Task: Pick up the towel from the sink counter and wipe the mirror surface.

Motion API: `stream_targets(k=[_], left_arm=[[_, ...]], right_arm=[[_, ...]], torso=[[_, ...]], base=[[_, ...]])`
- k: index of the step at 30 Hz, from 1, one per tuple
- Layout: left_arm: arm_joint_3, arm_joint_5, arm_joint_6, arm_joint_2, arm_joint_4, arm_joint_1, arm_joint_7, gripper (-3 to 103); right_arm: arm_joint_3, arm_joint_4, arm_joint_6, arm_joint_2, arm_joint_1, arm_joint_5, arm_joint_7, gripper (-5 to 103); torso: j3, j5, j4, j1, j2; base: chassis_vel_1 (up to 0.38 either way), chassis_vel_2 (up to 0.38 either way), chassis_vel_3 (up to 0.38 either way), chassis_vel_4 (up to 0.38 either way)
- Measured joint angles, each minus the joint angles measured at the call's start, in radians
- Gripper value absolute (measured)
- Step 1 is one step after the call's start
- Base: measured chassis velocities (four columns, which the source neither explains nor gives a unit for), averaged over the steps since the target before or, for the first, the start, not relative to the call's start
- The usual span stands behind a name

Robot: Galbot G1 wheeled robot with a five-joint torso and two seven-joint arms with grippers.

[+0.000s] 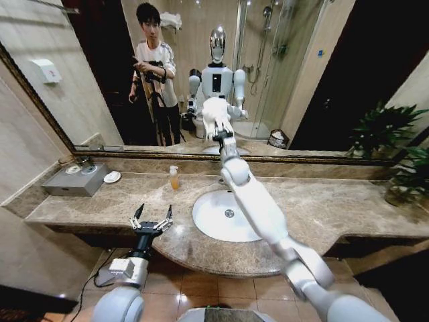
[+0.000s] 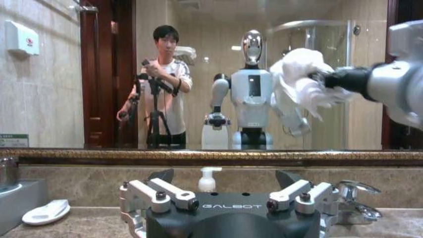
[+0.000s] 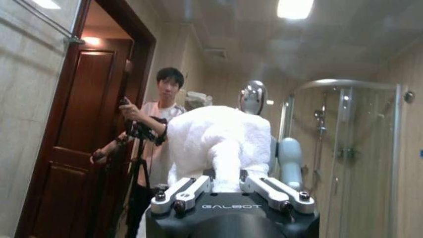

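Right arm was extended forward over the sink counter [image 1: 322, 201], crossing above the white basin [image 1: 224, 216], with the right gripper [image 1: 221, 134] raised to the mirror [image 1: 301, 67]. Its fingers were clamped on the towel [image 1: 216, 115], a white bunched cloth. In the right wrist view the towel [image 3: 221, 141] rose from between the closed fingers [image 3: 182, 191] and spread in front of the gripper [image 3: 228, 191]. The towel lay against the mirror glass in the head view; actual contact appeared likely but could not be confirmed from these angles. In the left wrist view the towel [image 2: 300, 79] sat high against the mirror [image 2: 79, 74], above the frame line.

Left gripper [image 1: 151, 221] hovered low over the front edge of the counter, to the left of the basin, fingers spread apart and holding nothing. The left wrist view showed the same spread fingers [image 2: 168, 193], pointed toward the mirror.

On the counter: a soap bottle [image 1: 174, 178] stood near the back edge, left of the chrome faucet [image 2: 357, 198]. A small white dish [image 1: 112, 177] lay further left, beside a grey box [image 1: 75, 180]. A potted plant [image 1: 409, 174] stood at the counter's far right end.
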Motion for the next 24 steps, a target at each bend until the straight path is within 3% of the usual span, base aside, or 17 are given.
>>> stream_targets(k=[14, 17, 19, 24], left_arm=[[0.0, 0.0, 0.0, 0.0, 0.0, 0.0, 0.0, 100], [0.0, 0.0, 0.0, 0.0, 0.0, 0.0, 0.0, 100], [0.0, 0.0, 0.0, 0.0, 0.0, 0.0, 0.0, 100], [0.0, 0.0, 0.0, 0.0, 0.0, 0.0, 0.0, 100]], right_arm=[[0.14, 0.33, -0.015, -0.184, -0.41, 0.066, -0.009, 13], [0.249, 0.423, -0.015, -0.261, -0.565, 0.065, -0.043, 13], [0.266, 0.432, -0.016, -0.273, -0.584, 0.065, -0.049, 13], [0.417, 0.489, -0.017, -0.377, -0.79, 0.078, -0.143, 13]], torso=[[0.0, 0.0001, 0.0001, 0.0, 0.0], [0.0, 0.0001, 0.0001, 0.0, 0.0], [0.0, 0.0002, 0.0002, 0.0, 0.0], [0.0, 0.0003, -0.0003, 0.0, 0.0]], base=[[0.0, 0.0, 0.0, 0.0], [0.0, 0.0, 0.0, 0.0], [0.0, 0.0, 0.0, 0.0], [0.0, 0.0, 0.0, 0.0]])
